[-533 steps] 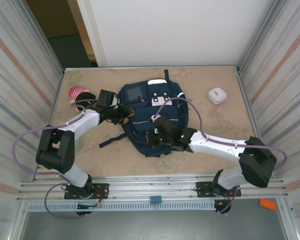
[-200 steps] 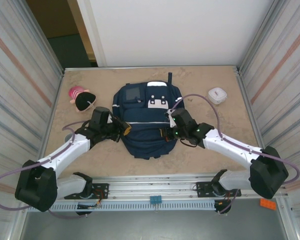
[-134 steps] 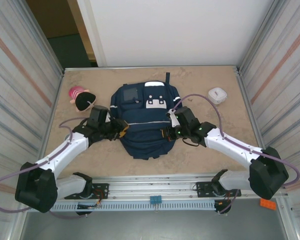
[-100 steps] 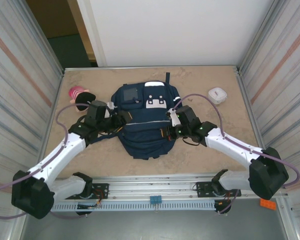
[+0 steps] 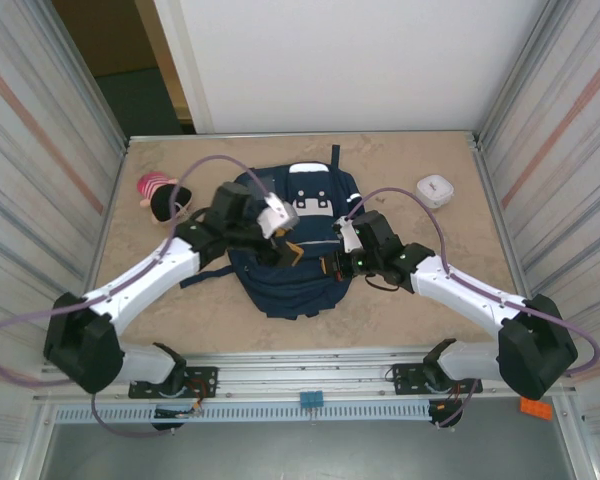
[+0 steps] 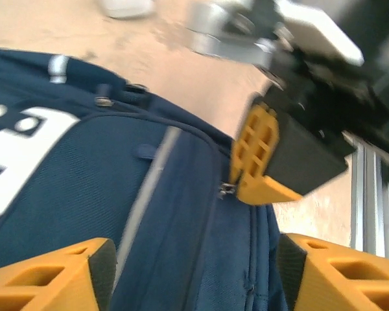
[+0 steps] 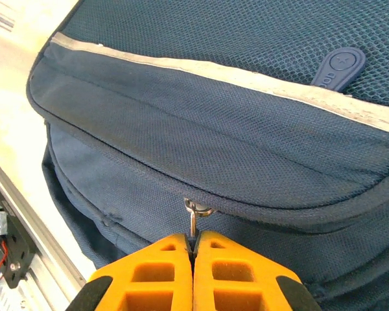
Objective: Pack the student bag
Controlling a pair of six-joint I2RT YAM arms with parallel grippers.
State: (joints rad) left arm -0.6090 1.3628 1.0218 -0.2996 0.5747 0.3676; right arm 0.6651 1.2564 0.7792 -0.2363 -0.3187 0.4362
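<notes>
Zipper pull (image 7: pixel 193 219): I'm pinching it with right gripper (image 7: pixel 193 249); left gripper (image 6: pixel 194 269) is opening wide, swinging over student bag (image 5: pixel 285 288) (still zipped).

A bare sandy tabletop (image 5: pixel 400 160) spread around the right pincer (image 5: pixel 332 265). Ribbed metal walls (image 5: pixel 550 110) rose well off to either side of it. A plain white panel (image 5: pixel 350 60) and a dark doorway (image 5: pixel 120 60) stood far beyond it.

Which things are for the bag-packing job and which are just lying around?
For the job: student bag, zip pull pinched by the right gripper, left gripper open above the bag.
Lying about: pink plush toy, small white case.
</notes>
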